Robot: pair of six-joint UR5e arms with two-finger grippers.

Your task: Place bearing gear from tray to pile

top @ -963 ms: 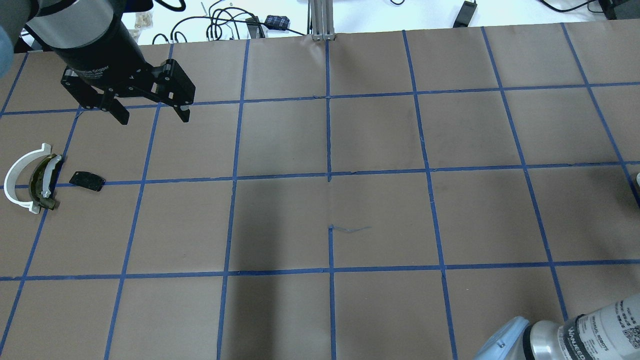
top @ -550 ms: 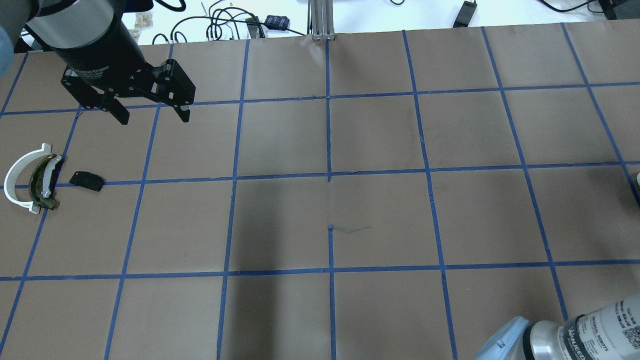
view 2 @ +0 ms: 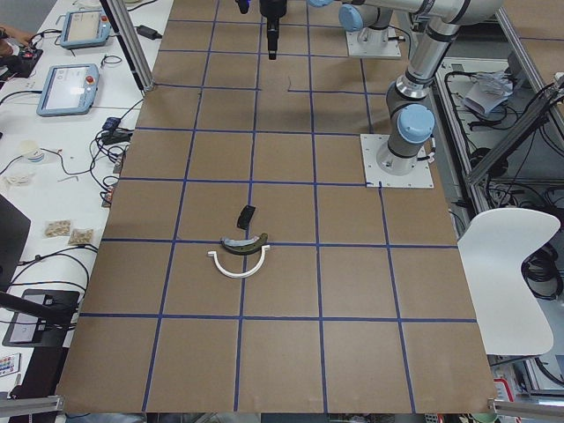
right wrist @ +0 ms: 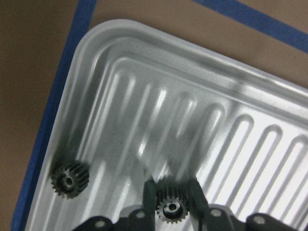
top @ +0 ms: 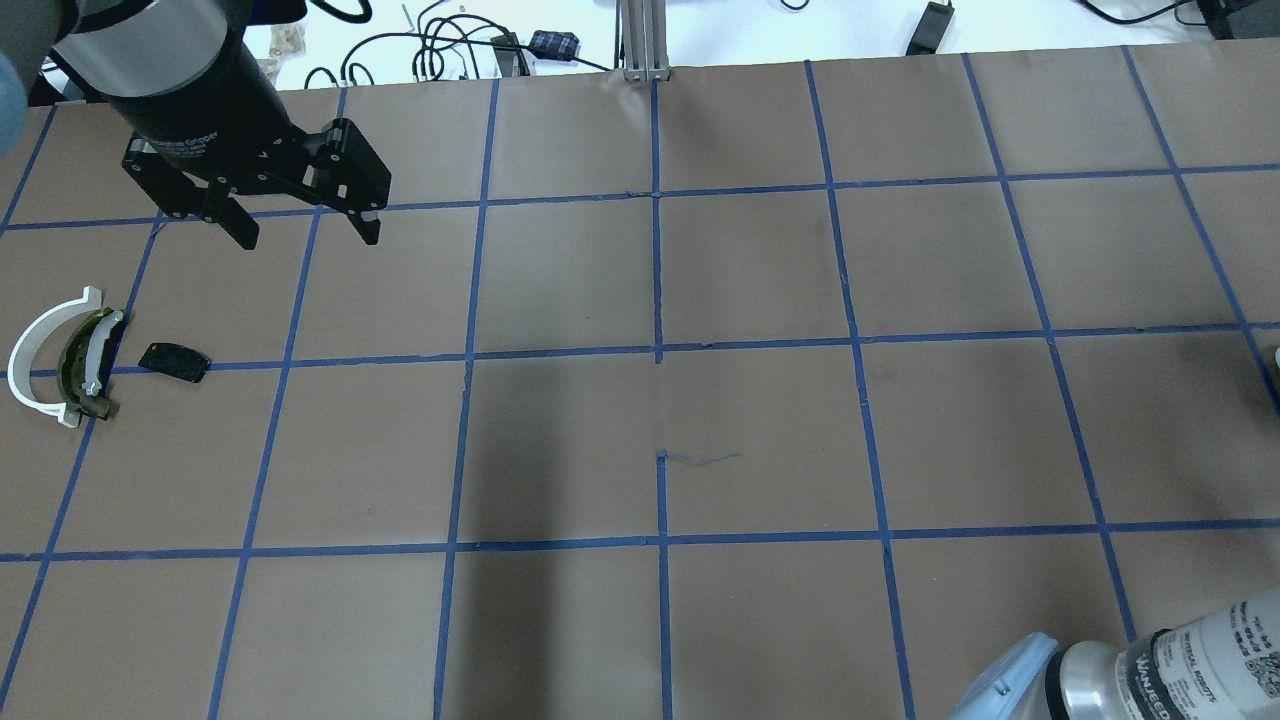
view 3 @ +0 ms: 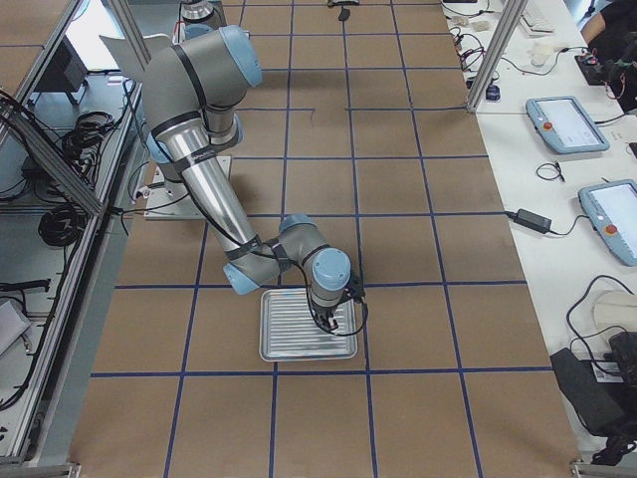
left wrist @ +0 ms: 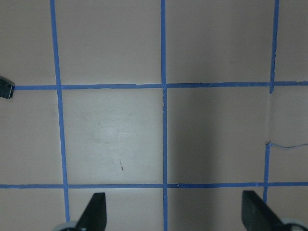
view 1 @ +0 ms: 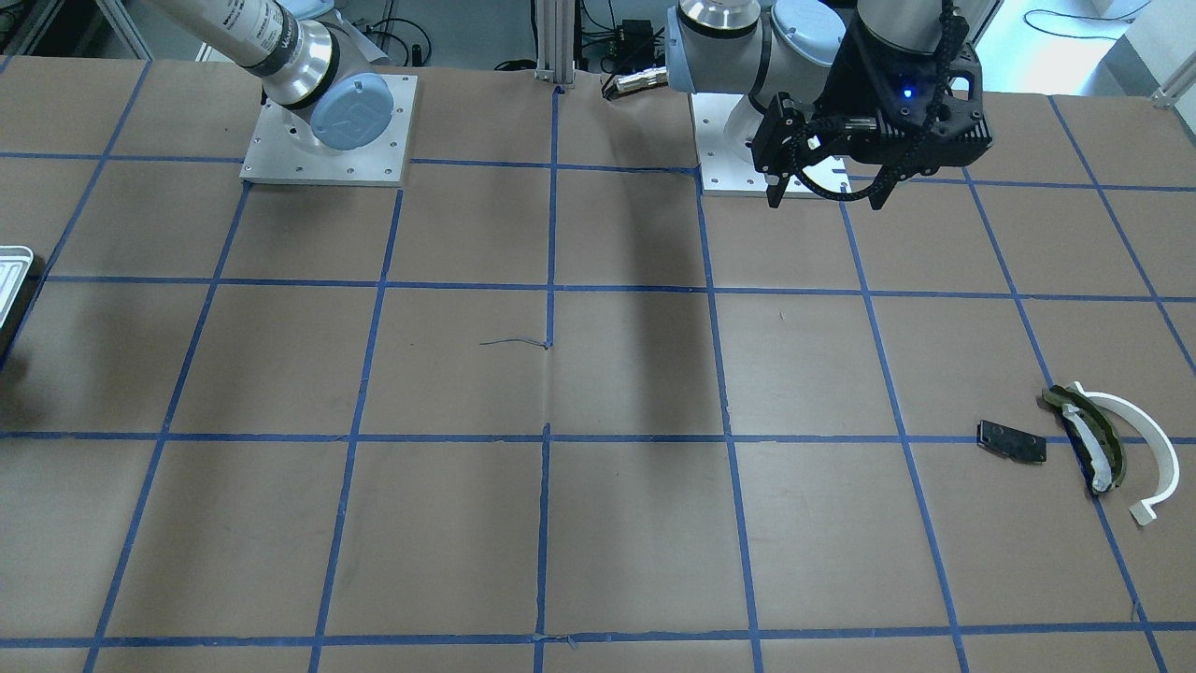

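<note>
While the right gripper (right wrist: pixel 171 186) hangs low over the pale silvery metal tray (right wrist: pixel 91 53) with long ribs in its floor, a small dark toothed metal gear (right wrist: pixel 169 208) sits right between its two black fingers (right wrist: pixel 149 190). The fingers are closing around the gear, one on each side, but the jaws are not yet clamped on it. The gear is inside the tray, near one rounded corner. Whether it touches the floor cannot be told. A second dark toothed gear (right wrist: pixel 70 179) lies alone closer to that corner, just beside the rim and apart from the fingers.

Seen from the table's end, the tray lies flat on the brown paper table with blue tape lines (top: pixel 760 270), and the right gripper points down into it.

The left gripper (top: pixel 310 238) is up in the air over bare brown paper. Its jaws are wide apart and hold nothing.

The pile is at the other end of the table, well apart from the tray. It has a white curved plastic arc (top: pixel 35 345), a dark olive-and-white curved piece (top: pixel 85 365) tucked into the arc's curve, and a small flat black plate (top: pixel 175 361) near them, not touching. The left gripper is near the pile but not over it.
</note>
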